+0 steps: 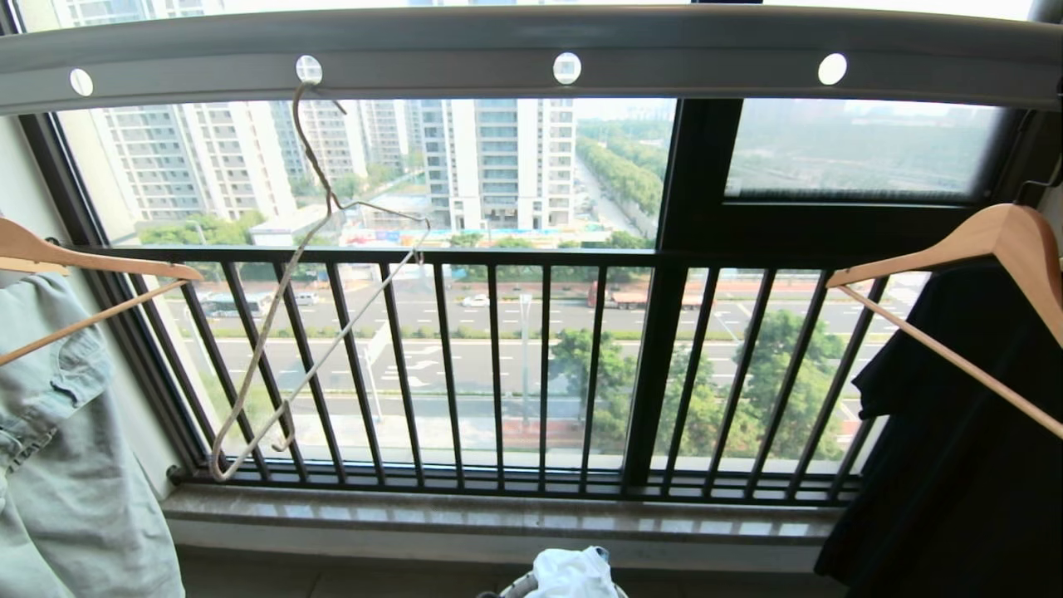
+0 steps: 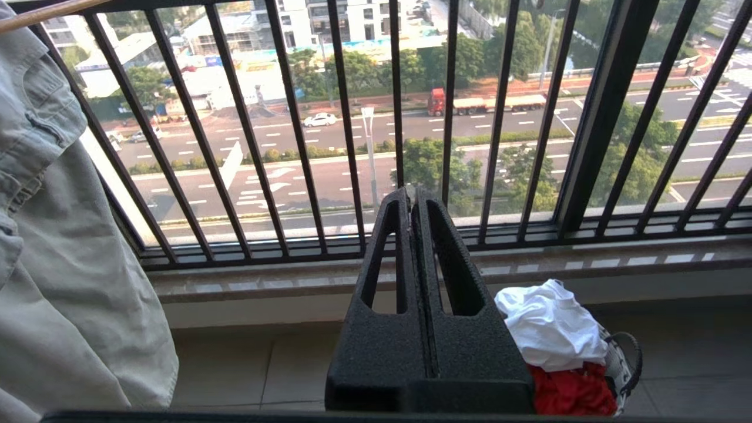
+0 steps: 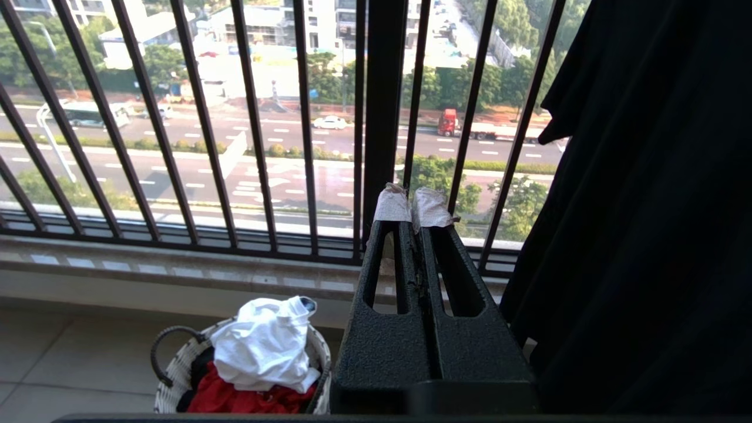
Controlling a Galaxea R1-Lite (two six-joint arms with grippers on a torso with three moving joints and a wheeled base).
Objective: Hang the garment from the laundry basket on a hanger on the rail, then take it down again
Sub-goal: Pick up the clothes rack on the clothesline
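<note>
Beyond a black-barred window railing (image 1: 515,365), a city street is seen, and across the top of the head view the rail (image 1: 681,50) runs with its row of round holes. From one hole the hanger (image 1: 309,274) is hooked, hanging tilted with its low corner near the sill. The garment (image 3: 264,343) is crumpled on top of the laundry basket (image 3: 176,376) on the tiled floor below the sill, lying over something red. It is judged to be light, soft and limp, so it will sag and unfold when lifted; a pinch on a raised fold near the top of the heap would serve best, and the collar (only a small dark edge is visible at one side) would be preferred later for threading. The hanger is judged thin and springy and likely to swing when touched. The left gripper (image 2: 411,202) is held level, high above and well back from the basket, its jaws closed on nothing; the right gripper (image 3: 414,208) is likewise held with jaws closed and empty, its tips wrapped in pale tape.
</note>
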